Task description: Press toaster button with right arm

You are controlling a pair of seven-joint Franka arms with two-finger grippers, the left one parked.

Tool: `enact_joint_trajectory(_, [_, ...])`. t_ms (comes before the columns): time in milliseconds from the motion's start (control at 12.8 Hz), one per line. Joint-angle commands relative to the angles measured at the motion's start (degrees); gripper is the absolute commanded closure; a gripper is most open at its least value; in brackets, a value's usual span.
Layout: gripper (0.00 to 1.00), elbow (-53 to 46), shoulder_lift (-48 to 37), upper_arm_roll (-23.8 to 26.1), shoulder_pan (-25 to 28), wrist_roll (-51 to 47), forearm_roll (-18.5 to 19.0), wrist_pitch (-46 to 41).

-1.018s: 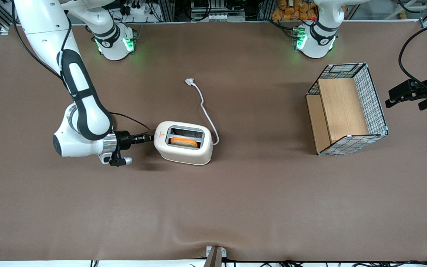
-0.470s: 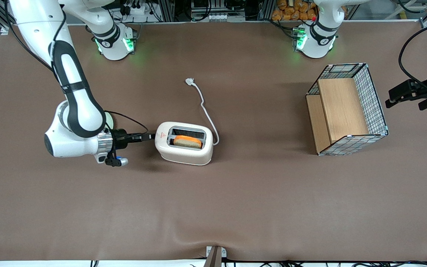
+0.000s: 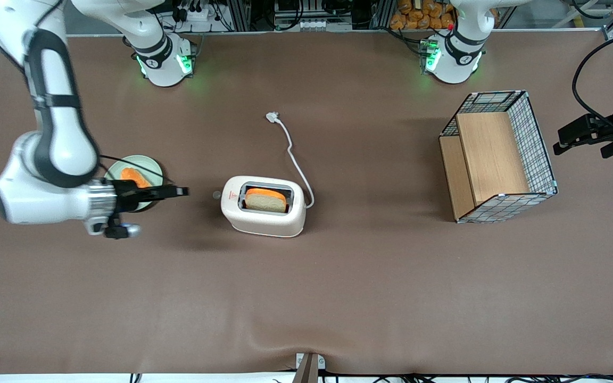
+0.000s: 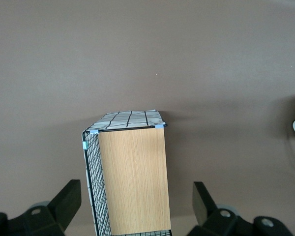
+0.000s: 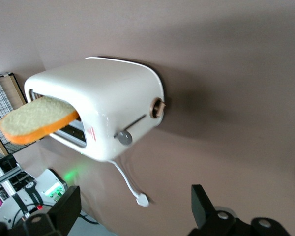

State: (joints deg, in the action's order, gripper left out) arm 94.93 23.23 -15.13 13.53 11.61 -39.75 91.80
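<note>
- The brown worktop (image 3: 338,298) carries the cream toaster (image 3: 264,215) near its middle.
- White cord (image 3: 296,159) and plug (image 3: 272,116) lie on it, farther from the front camera.
- A green plate (image 3: 149,166) sits toward the working arm's end, under the tool (image 3: 181,191).
- A wire-and-wood basket (image 3: 498,157) stands toward the parked arm's end.

Front cam sits high, looks steeply down on whole table (image 3: 338,298), far off; toaster (image 3: 264,206) near centre, wire basket (image 3: 498,157) at approx. 3 o'clock.

Right wrist cam is close and low, faces the toaster (image 5: 96,113) end-on, button (image 5: 123,137) visible; gripper (image 3: 177,191) points toward it, apart.

Left wrist cam looks straight down on the basket (image 4: 130,172), quite near. Toaster is shared by front + right wrist; basket by front + left wrist.
</note>
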Motion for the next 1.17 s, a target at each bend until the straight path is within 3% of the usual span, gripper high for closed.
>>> enact_joint_trajectory(0, [0.0, -6.5, 0.1, -2.3, -0.1, -1.6, 5.8, -5.7])
enact_joint_trajectory(157, [0.0, -9.9, -1.5, -3.2, 0.0, -1.6, 11.8, -7.2])
enact_joint_trajectory(548, [0.0, -9.8, -11.8, -3.1, 0.5, -1.7, 32.1, -4.4])
enact_joint_trajectory(940, [0.0, -9.5, -16.2, -1.1, -2.5, -5.4, 34.7, -5.2])
enact_joint_trajectory(1096, [0.0, -7.9, -19.5, 6.6, -8.7, -7.2, 36.8, -5.1])
